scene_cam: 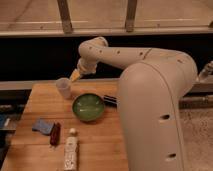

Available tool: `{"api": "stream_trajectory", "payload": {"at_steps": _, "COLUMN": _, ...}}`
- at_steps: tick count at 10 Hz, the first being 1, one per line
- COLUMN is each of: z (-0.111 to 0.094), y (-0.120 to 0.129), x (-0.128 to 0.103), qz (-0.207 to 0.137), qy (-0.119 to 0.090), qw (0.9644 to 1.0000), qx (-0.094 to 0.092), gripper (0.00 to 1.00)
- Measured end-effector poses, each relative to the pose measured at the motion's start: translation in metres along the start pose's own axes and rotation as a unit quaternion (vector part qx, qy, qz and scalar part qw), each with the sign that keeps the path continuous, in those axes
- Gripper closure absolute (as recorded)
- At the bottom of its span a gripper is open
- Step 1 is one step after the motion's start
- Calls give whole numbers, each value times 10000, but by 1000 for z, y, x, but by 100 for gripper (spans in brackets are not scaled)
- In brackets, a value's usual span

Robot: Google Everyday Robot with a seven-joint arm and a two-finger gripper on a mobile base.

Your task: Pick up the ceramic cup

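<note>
The ceramic cup (pixel 63 87) is a small whitish handleless cup standing upright near the back left of the wooden table (pixel 35 102). My gripper (pixel 75 75), with yellowish fingertips, hangs just above and to the right of the cup's rim, close to it. The white arm reaches in from the right and bends over the table's back edge.
A wide green bowl (pixel 88 107) sits right of and in front of the cup. A dark flat object (pixel 110 100) lies beside the bowl's right rim. A blue cloth (pixel 42 126), a red-brown packet (pixel 54 134) and a white bottle (pixel 71 150) lie at the front left.
</note>
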Motion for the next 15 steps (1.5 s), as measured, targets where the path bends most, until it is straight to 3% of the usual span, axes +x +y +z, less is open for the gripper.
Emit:
{"api": "stream_trajectory", "payload": {"at_steps": 3, "z": 4, "y": -4, "x": 2, "qz": -28, "qy": 119, "qw": 9999, "qx": 57, "gripper": 20}}
{"api": "stream_trajectory", "payload": {"at_steps": 6, "z": 34, "y": 14, "x": -20, "qz": -351, "qy": 372, "qw": 9987, "qx": 41, "gripper": 20}}
{"api": "stream_trajectory", "payload": {"at_steps": 8, "z": 58, "y": 26, "x": -35, "qz": -522, "qy": 490, "qw": 9974, "qx": -111, "gripper": 20}}
{"api": "stream_trajectory", "payload": {"at_steps": 12, "z": 97, "y": 24, "x": -33, "qz": -480, "qy": 658, "qw": 9957, "qx": -436, "gripper": 20}}
{"api": "stream_trajectory", "payload": {"at_steps": 13, "z": 114, "y": 21, "x": -26, "qz": -340, "qy": 646, "qw": 9951, "qx": -666, "gripper": 20}}
{"api": "stream_trajectory", "payload": {"at_steps": 15, "z": 122, "y": 24, "x": -27, "qz": -317, "qy": 572, "qw": 9948, "qx": -781, "gripper": 20}}
